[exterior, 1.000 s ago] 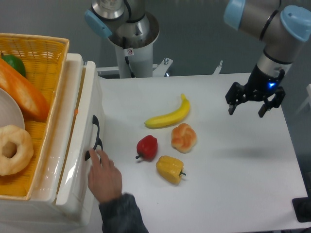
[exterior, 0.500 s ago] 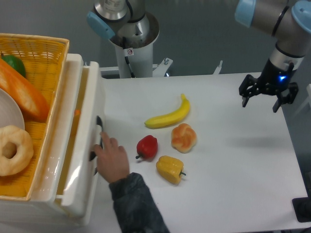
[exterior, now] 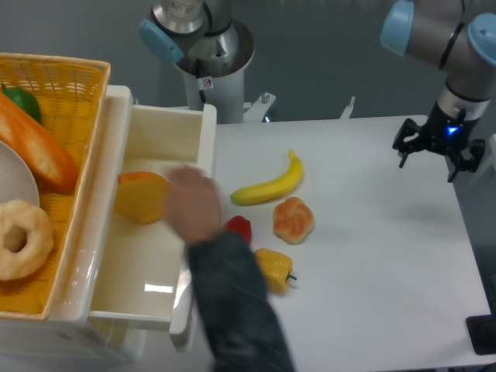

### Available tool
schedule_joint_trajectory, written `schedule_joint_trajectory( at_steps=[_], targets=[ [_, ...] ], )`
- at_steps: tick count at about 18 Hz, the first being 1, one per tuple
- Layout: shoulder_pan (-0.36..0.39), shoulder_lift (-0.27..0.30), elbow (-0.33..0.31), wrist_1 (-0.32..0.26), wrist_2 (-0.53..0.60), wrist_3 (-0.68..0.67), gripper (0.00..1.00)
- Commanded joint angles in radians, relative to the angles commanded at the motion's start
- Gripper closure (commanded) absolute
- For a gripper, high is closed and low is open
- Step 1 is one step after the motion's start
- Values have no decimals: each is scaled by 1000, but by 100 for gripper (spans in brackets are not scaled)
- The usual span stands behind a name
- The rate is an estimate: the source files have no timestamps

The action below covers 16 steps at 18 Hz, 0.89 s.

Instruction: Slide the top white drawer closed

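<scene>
The single fixed camera shows the glossy white plastic top drawer point(exterior: 159, 256) pulled well out from its white cabinet at the left side of the white table point(exterior: 372, 256), its front panel reaching almost to the red pepper point(exterior: 239, 227). Inside the drawer lies an orange rounded object point(exterior: 139, 198). A person's hand point(exterior: 194, 203) in a dark sleeve (blurred, so its grip cannot be made out) sits over the drawer's front wall, hiding the handle. To the left of the drawer, on top of the cabinet, is a yellow wicker basket point(exterior: 70, 85) of food.

To the right of the drawer, on the table, lie a yellow banana point(exterior: 271, 184), a tan bread roll point(exterior: 294, 218) and a yellow pepper point(exterior: 273, 269).

The robot's black two-finger gripper point(exterior: 438, 149) hangs far to the right of the drawer, near the table's far right edge, its fingers spread apart and holding nothing.

As for the task, none of it appears done: the drawer stands wide open, and the gripper would have to cross the table, meet the front panel and push it left.
</scene>
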State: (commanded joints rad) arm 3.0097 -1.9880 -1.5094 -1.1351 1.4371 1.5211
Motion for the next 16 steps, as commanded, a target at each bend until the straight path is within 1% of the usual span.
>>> schedule_joint_trajectory(
  at_steps=[3, 6, 9, 12, 16],
  targets=[
    [2, -9, 0, 8, 84, 123, 0],
    [2, -29, 3, 51, 95, 166, 0],
    [5, -44, 14, 49, 111, 217, 0],
    [18, -55, 20, 48, 147, 327, 0],
    [26, -55, 18, 46, 144, 340, 0]
  ],
)
